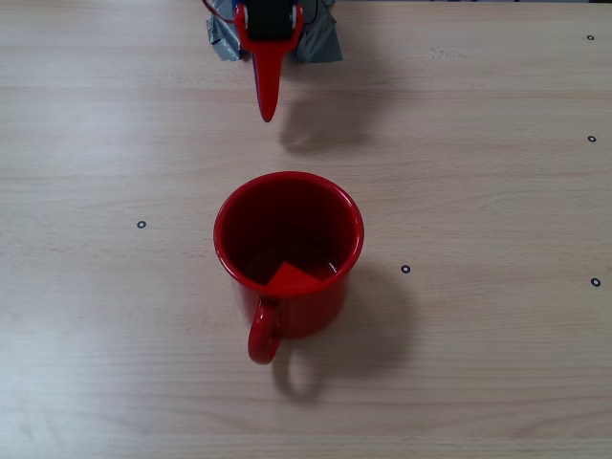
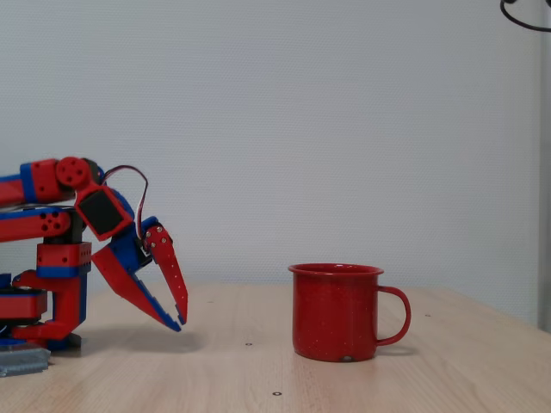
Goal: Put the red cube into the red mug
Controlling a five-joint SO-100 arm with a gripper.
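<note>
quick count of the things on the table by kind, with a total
mug: 1
cube (inside the mug): 1
arm with end effector: 1
Total: 3

Lighting: bright, even and diffuse in both fixed views, with no blown-out glare; only a soft sheen shows on the rim of the red mug (image 1: 288,251). Shadows: soft-edged, falling to the right of the mug on the bench (image 1: 497,363) in the overhead view, a second pale shadow right of the gripper (image 1: 267,100). Sharpness: both pictures crisp, wood grain legible, no motion blur or marked edge distortion.
</note>
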